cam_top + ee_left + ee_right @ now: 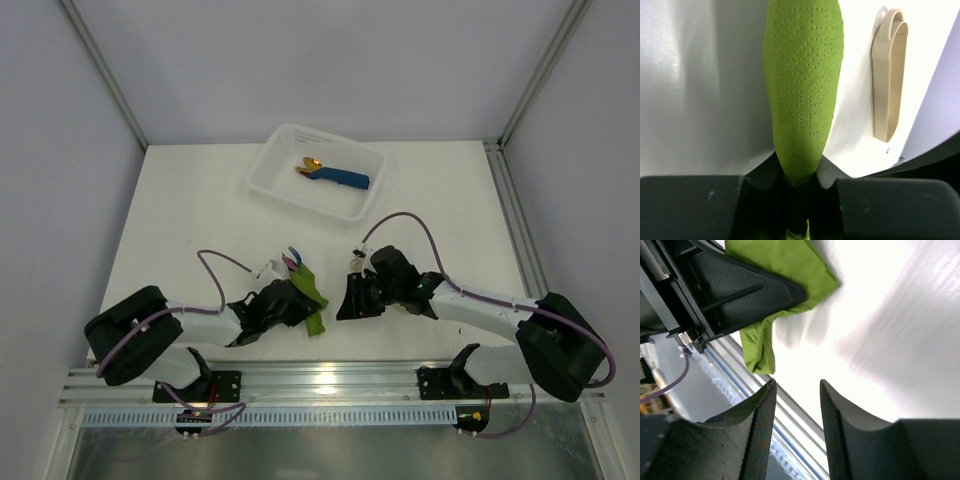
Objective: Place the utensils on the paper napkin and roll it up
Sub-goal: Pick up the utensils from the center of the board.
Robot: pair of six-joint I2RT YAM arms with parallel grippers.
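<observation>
I observed the left fingers [757, 180] closed on the paper napkin [802, 90], which was rolled into a tube at the near part of the desk [200, 200], with the tips of the utensils [292, 262] protruding from its far end. The right fingers [757, 425] stood apart just beside the roll, gripping nothing. I could not tell whether the roll rested on the desk.
</observation>
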